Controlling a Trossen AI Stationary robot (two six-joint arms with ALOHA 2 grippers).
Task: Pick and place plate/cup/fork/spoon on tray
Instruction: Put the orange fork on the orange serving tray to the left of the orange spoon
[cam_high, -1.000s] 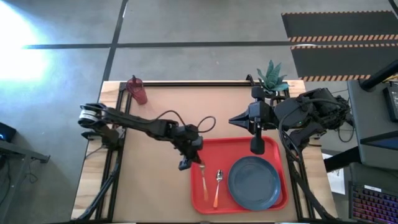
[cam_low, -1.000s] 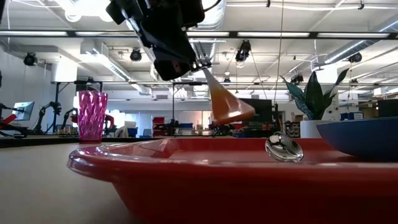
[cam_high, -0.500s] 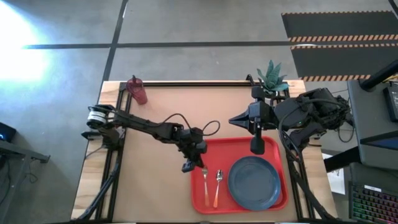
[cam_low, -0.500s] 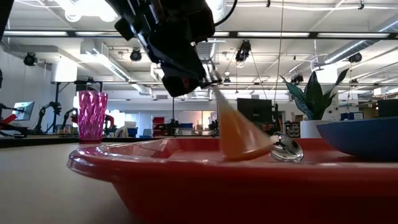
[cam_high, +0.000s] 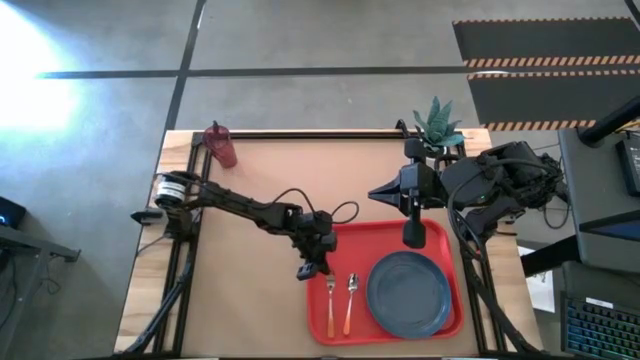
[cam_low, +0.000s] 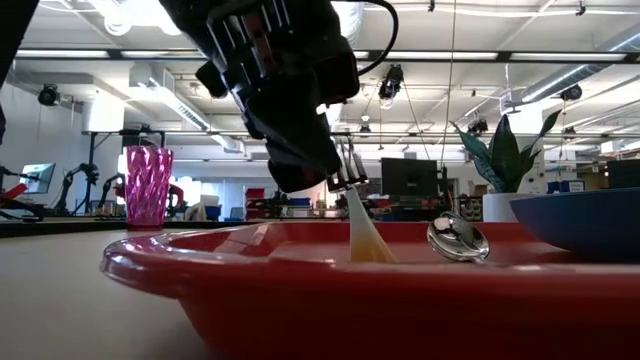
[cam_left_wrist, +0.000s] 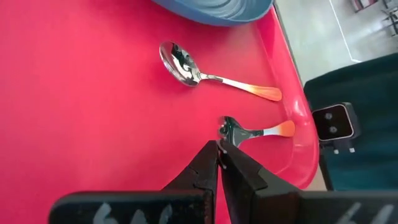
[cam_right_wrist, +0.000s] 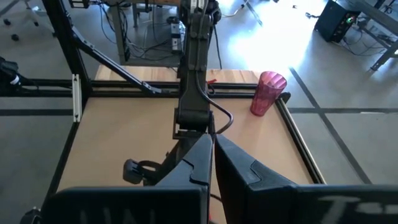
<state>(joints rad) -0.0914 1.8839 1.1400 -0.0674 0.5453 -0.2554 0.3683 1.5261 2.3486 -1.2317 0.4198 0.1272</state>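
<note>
The red tray (cam_high: 340, 240) lies at the table's near right and bears the blue-grey plate (cam_high: 408, 293) and the orange-handled spoon (cam_high: 350, 300). Over the tray's left part, my left gripper (cam_high: 318, 270) is shut on the fork (cam_high: 331, 300). The left wrist view shows the spoon (cam_left_wrist: 211, 73) lying flat beside the fork (cam_left_wrist: 261, 131). The dark red cup (cam_high: 221, 145) stands upright at the table's far left corner. My right gripper (cam_high: 413, 238) hangs shut and holding nothing above the tray's far edge. My left gripper pinches the fork's metal tine end (cam_left_wrist: 226, 129) between its two fingertips; the tines themselves show just past them. The fingers slant down from the table's far left. The fork tilts down from the fingers (cam_low: 345, 172), and its orange handle (cam_low: 367, 238) reaches the tray floor.
A potted green plant (cam_high: 437, 125) stands at the far right corner behind my right arm. Bare brown tabletop (cam_high: 250, 300) lies left of the tray and between the tray and the cup. The tray's raised rim (cam_low: 150, 268) runs in front of the low camera.
My left gripper has sunk toward the tray and gone a little toward the table's right edge, staying shut on the fork. The fork's orange handle, which hung clear above the tray, has come down to the tray floor beside the spoon.
</note>
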